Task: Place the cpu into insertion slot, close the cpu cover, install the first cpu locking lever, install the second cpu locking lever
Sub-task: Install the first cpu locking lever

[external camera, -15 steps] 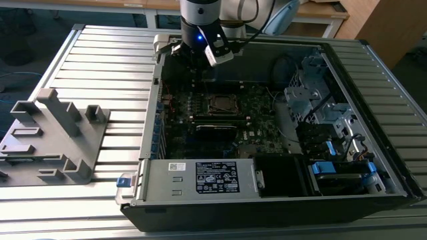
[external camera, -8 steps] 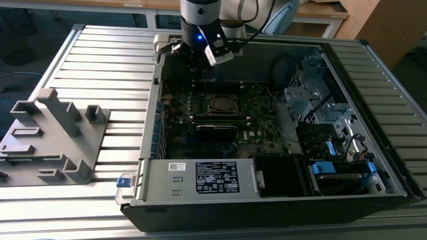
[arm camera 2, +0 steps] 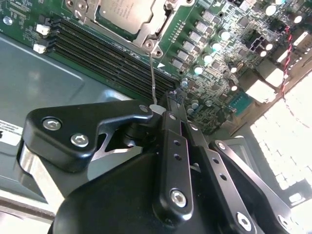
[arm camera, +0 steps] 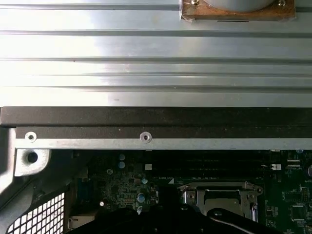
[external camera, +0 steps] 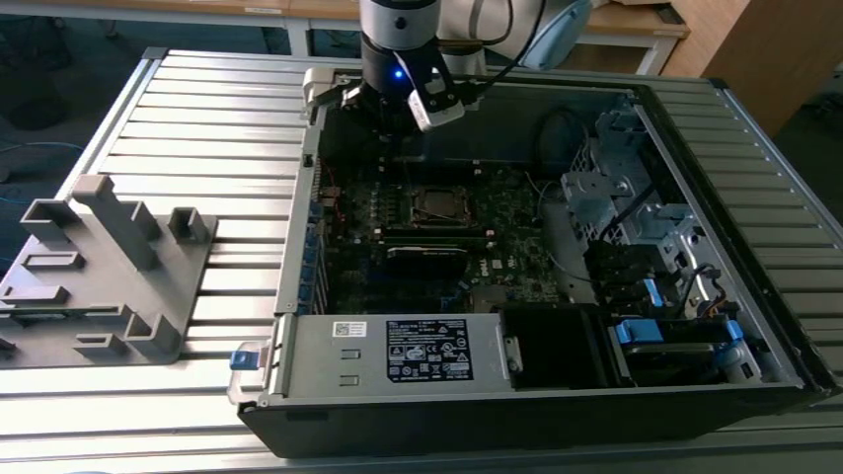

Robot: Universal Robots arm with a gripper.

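The cpu [arm camera 2: 124, 12] lies in the insertion slot [external camera: 437, 204], its grey metal top showing through the window of the silvery cpu cover [arm camera 2: 158, 31], which lies flat over it. A thin wire locking lever [arm camera 2: 152, 80] runs from the socket's corner out to my gripper [arm camera 2: 170, 100], and its tip rests against the black fingertips. The gripper is shut, with its fingers side by side. In the exterior view the gripper [external camera: 391, 133] hangs low over the circuit board just beyond the slot. The first wrist view shows the cover [arm camera: 219, 197] beside the dark gripper body.
The open computer case [external camera: 527, 395] lies on a slatted metal table [external camera: 197, 118]. Black memory slots [arm camera 2: 107, 58] run beside the socket. A drive cage and cables [external camera: 633, 217] fill the exterior view's right of the case. A grey fixture [external camera: 106, 267] stands on the table.
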